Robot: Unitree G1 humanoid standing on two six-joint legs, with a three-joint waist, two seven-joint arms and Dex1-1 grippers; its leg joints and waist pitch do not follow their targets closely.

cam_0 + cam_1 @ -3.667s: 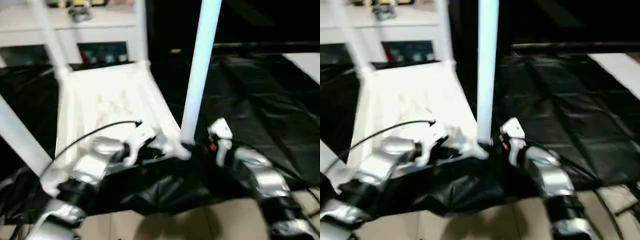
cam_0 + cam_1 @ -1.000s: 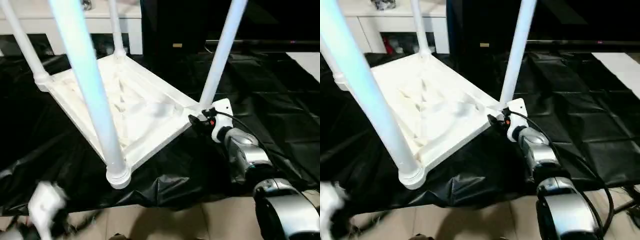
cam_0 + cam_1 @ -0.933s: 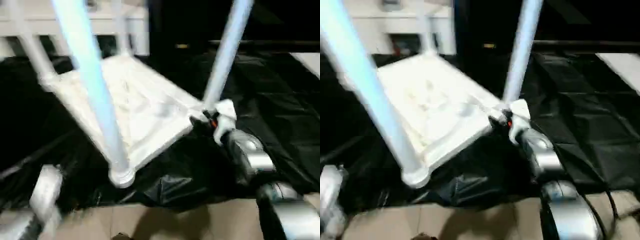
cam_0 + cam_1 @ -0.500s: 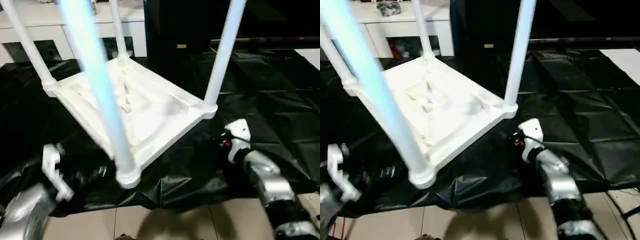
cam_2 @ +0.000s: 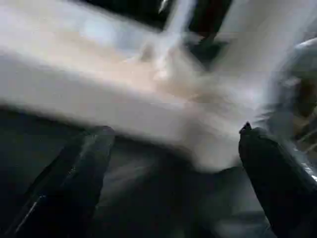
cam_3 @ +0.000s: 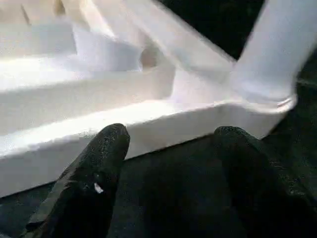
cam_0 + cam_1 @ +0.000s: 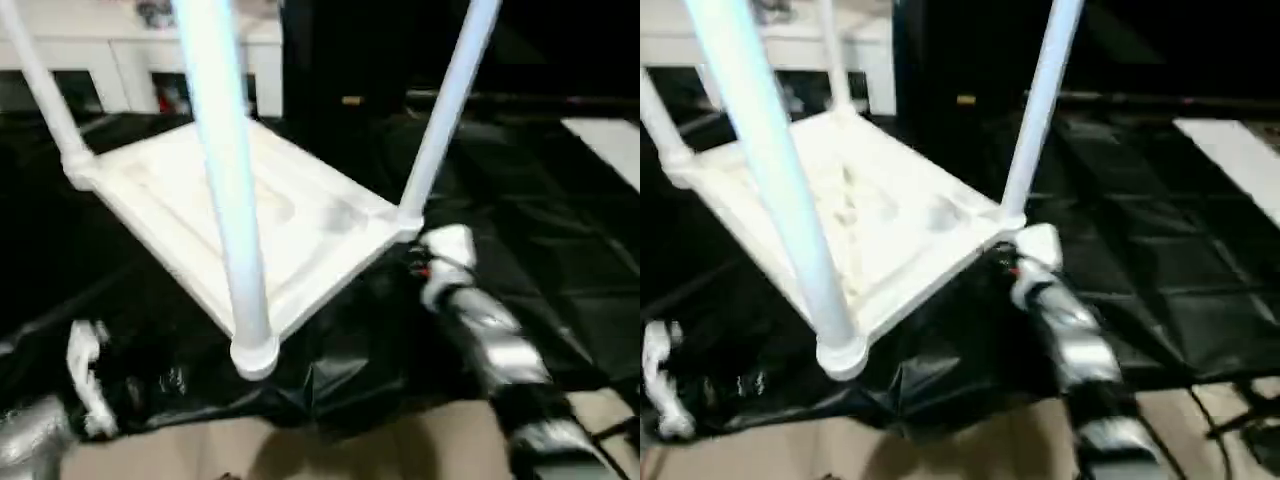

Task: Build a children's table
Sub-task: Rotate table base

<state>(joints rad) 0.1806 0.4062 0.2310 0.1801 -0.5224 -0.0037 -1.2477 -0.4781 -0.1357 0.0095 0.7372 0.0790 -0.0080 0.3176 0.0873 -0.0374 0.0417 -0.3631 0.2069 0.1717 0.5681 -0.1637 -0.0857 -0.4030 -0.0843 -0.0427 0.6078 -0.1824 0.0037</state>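
table: the children's table lies upside down on the black sheet spread over the floor, ribbed underside up, with four legs in view standing up from its corner sockets
near leg: the near leg rises from the corner socket closest to the robot, apparently seated
right leg: the right-hand leg stands in the corner just beside the right gripper
left gripper: the left gripper is spread wide and holds nothing; the tabletop's edge passes ahead of its fingers
right gripper: the right gripper is partly spread and empty, its fingertips just short of the tabletop rim near a corner, not touching
handling: I judge it light for its bulk, hollow moulded plastic, stiff in the top, smooth and likely slippery on the tubes; the legs would act as long levers and may pull out of the sockets if tugged
where to hold: the tabletop rim near two corners, one gripper per side, looks safer than the tapered legs
background: a white cabinet stands behind
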